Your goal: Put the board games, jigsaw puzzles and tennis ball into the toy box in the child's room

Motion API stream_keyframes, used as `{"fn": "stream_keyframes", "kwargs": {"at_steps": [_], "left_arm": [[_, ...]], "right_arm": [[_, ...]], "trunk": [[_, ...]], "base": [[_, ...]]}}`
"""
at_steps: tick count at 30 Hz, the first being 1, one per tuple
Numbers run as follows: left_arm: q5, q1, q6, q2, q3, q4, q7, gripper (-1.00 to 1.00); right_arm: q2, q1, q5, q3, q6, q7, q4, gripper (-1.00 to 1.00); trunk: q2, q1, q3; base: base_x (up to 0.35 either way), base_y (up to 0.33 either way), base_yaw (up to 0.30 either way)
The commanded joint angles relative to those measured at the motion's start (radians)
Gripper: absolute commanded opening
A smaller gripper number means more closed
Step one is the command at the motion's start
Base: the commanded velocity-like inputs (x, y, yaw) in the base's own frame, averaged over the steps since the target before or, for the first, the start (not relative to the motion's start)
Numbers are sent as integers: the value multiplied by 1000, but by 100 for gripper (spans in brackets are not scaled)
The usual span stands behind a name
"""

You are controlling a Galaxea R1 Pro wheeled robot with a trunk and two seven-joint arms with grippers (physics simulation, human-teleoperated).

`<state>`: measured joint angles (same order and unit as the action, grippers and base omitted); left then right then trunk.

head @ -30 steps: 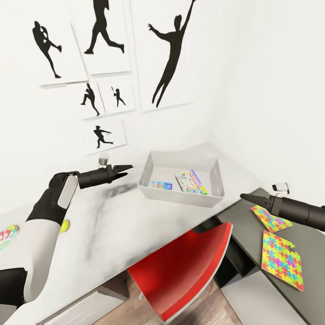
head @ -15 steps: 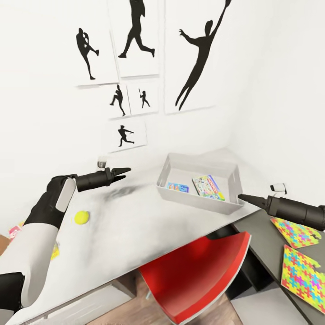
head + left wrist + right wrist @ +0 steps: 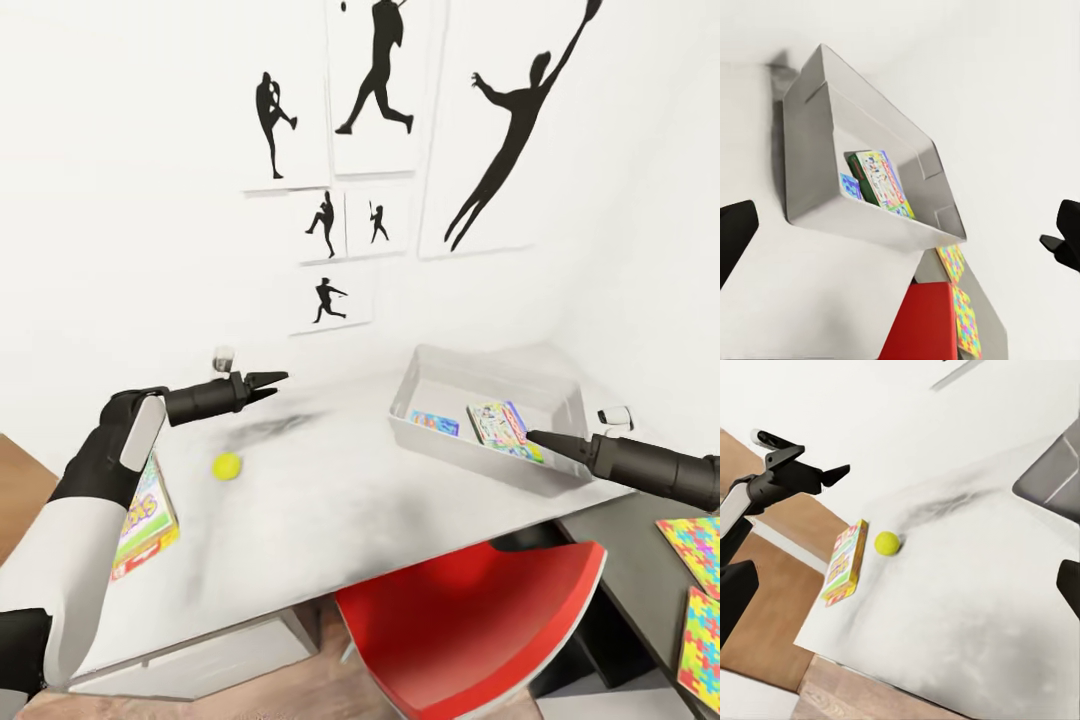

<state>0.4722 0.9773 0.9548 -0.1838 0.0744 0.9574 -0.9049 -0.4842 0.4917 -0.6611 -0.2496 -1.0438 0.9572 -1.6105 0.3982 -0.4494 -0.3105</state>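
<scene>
The light grey toy box [image 3: 560,478] stands on the white table [image 3: 330,510] near the wall, and two board games [image 3: 503,428] lie flat inside it. On the table's left part rests the tennis ball [image 3: 226,465], with a third board game [image 3: 146,512] beside the left edge. Two jigsaw puzzles [image 3: 696,541] lie on the dark table at the right. My left gripper [image 3: 268,382] hovers open above the table, beyond the ball. My right gripper [image 3: 534,437] hangs open at the toy box's near rim. The right wrist view has the ball [image 3: 886,542] next to the board game [image 3: 844,562].
A red chair [image 3: 480,620] is tucked under the white table's front edge. Black silhouette pictures [image 3: 510,130] hang on the white wall behind. Wood floor [image 3: 20,490] lies past the table's left end. The dark table [image 3: 640,560] adjoins the white one at the right.
The camera has swung left, so everything has shifted right in the picture. The third board game at the table's left has come further into view. Both arms keep their poses.
</scene>
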Motion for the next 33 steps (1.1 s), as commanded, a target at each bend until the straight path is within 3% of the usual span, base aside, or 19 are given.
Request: {"fn": "stream_keyframes", "kwargs": {"at_steps": [1, 33], "left_arm": [[-1, -1, 4, 0, 1, 2, -4, 100], [-2, -12, 4, 0, 1, 13, -1, 100]], "right_arm": [[0, 1, 3, -1, -3, 5, 0, 100], [0, 1, 2, 0, -3, 3, 0, 100]], "trunk": [[2, -1, -1], [2, -1, 17]], "base": [[0, 0, 274], [0, 0, 275]]}}
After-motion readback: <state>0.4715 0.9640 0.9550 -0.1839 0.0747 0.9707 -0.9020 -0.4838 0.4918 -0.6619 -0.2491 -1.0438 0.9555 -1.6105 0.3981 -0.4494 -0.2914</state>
